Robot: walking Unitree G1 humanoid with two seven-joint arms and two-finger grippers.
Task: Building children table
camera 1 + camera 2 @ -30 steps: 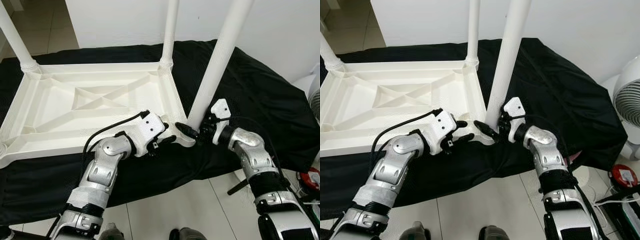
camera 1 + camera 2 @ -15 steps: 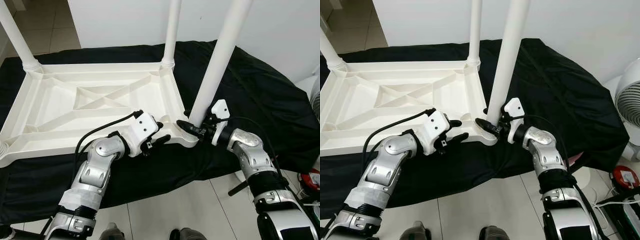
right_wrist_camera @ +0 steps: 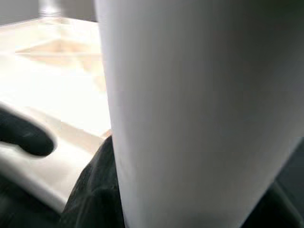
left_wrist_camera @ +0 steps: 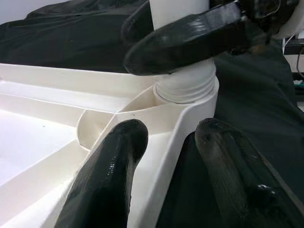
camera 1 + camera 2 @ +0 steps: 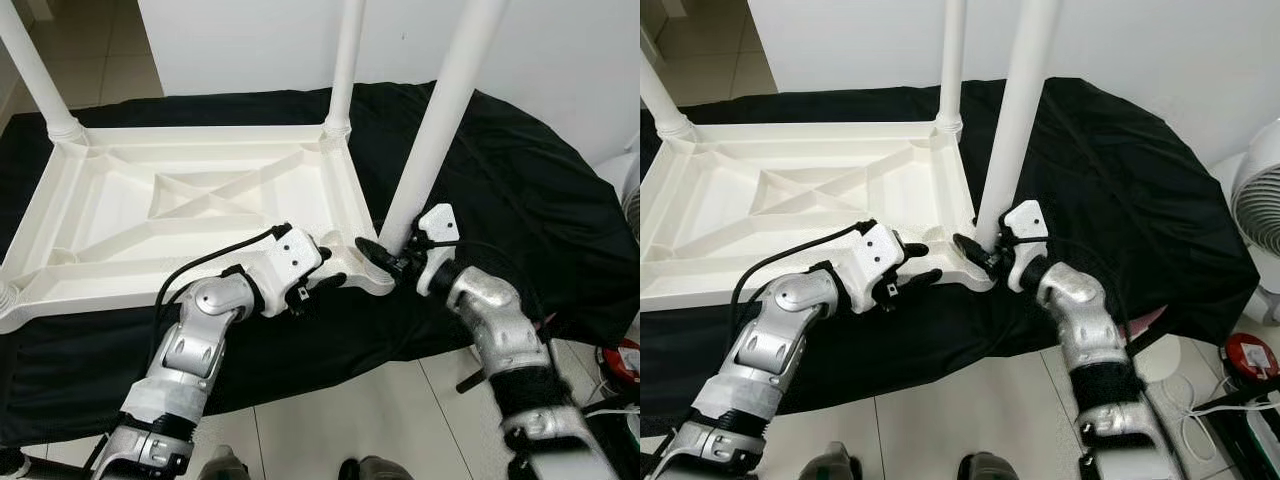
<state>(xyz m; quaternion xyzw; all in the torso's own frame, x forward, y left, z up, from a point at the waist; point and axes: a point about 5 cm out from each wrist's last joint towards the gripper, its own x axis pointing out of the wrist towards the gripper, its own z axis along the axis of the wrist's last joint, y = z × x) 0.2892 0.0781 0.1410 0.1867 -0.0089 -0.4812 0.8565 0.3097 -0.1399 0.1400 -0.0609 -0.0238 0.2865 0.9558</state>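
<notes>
The white table top (image 5: 180, 200) lies upside down on a black cloth. A white leg (image 5: 440, 110) stands in the near right corner socket (image 5: 378, 283), leaning slightly right. My right gripper (image 5: 385, 258) is shut on the leg's base, just above the socket; the leg (image 3: 190, 114) looms close in the right wrist view. My left gripper (image 5: 328, 272) is open astride the table top's front rim beside that corner. In the left wrist view one of its fingers (image 4: 114, 161) lies inside the rim and the other outside, with the leg's threaded end (image 4: 185, 85) just beyond.
Two more legs stand in the far corners, one at the back right (image 5: 345, 60) and one at the back left (image 5: 35, 80). The black cloth (image 5: 520, 200) drapes toward the tiled floor. A white fan (image 5: 1260, 190) and a red object (image 5: 1248, 352) are at the right.
My left gripper slid along the front rim away from the corner, then back toward it. My right gripper stayed on the leg's base while its forearm shifted a little left.
</notes>
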